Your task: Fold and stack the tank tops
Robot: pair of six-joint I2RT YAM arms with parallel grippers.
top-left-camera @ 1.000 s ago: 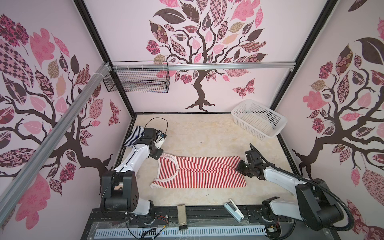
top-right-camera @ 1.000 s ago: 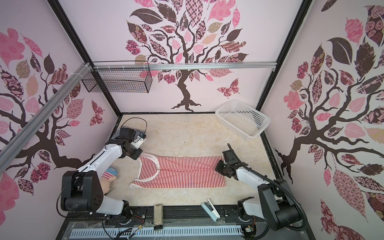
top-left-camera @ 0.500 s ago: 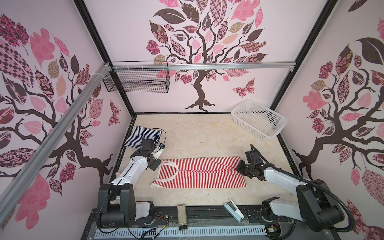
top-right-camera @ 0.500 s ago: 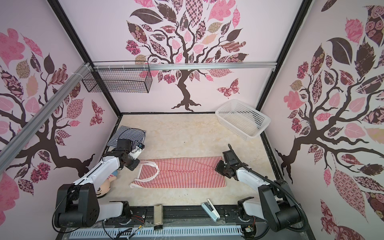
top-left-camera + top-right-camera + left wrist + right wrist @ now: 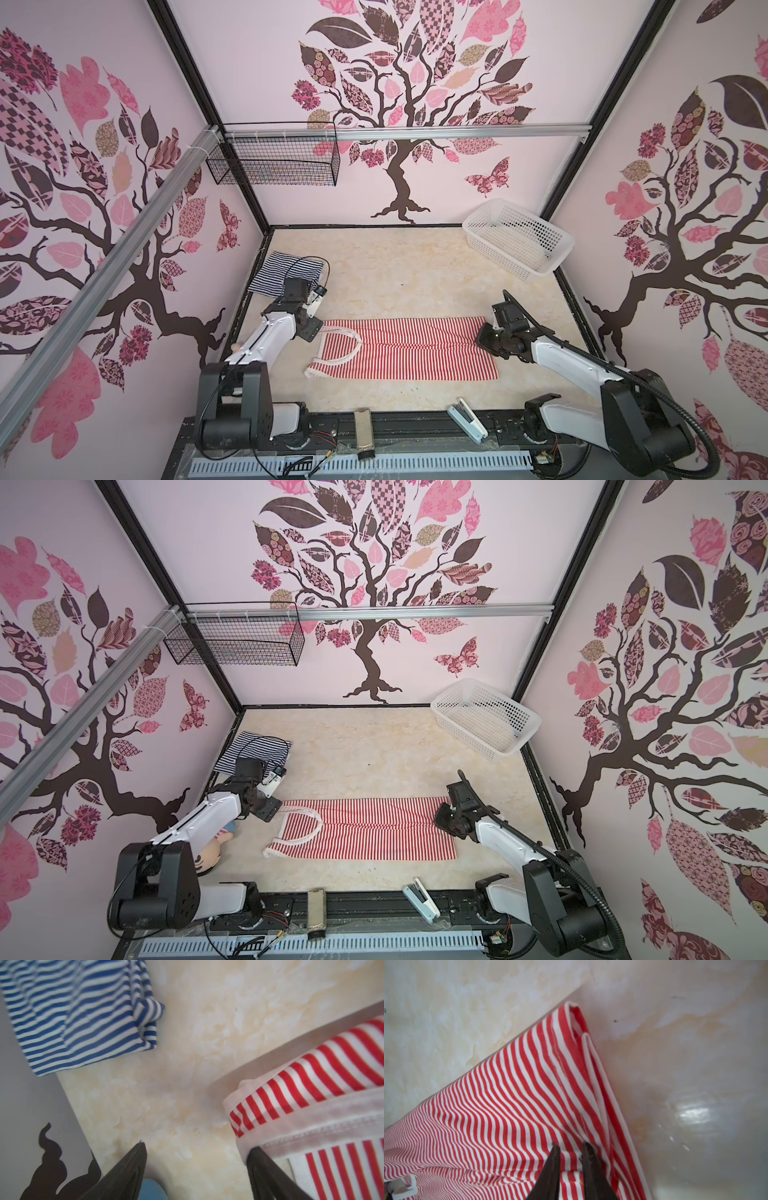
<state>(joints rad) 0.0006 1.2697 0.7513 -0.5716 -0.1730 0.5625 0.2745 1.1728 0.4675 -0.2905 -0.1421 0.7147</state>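
Red tank top [image 5: 407, 353] lying folded lengthwise, L gripper [image 5: 197, 1146] gaping, R gripper [image 5: 570, 1144] barely apart; next needing regrip for cross-fold.

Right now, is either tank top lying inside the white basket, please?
No, the white basket is empty; both the red-striped top and the navy-striped top lie on the table.

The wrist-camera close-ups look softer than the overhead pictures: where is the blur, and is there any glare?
Left wrist view: the navy-and-white tank top and the red-and-white tank top are both only slightly fuzzy. Right wrist view: red stripes crisp, with a bright glare patch on the table. Both top views: sharp and evenly lit, the walls splayed by the wide lens.
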